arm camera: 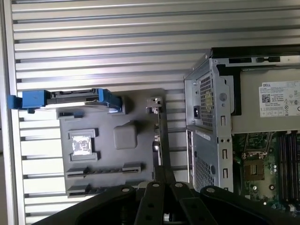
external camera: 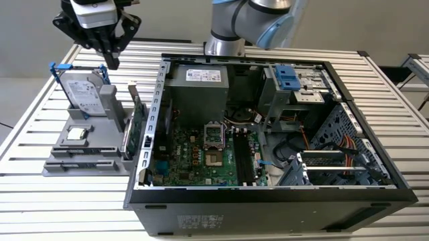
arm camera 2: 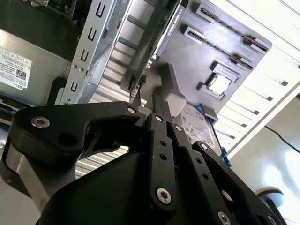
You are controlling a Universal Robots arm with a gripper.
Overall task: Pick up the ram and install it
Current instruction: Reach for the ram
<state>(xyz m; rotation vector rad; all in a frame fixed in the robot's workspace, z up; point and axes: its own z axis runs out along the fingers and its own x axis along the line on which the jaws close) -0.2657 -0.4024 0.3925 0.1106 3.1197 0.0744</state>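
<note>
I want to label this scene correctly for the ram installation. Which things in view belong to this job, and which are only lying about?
Belong to the job:
- gripper, over the grey holder
- ram, lying in that holder
- memory slots in the open computer case

Only lying about, on the same holder:
- hard drive
- processor chip
- green expansion card

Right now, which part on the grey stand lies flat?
The small square silver chip; the hard drive stands upright in a blue frame and the green card stands on edge.

Table [external camera: 67, 201]: was pale, slatted metal.
Directly on it: grey parts holder [external camera: 87, 168] stood just beside open computer case [external camera: 268, 213].
</note>
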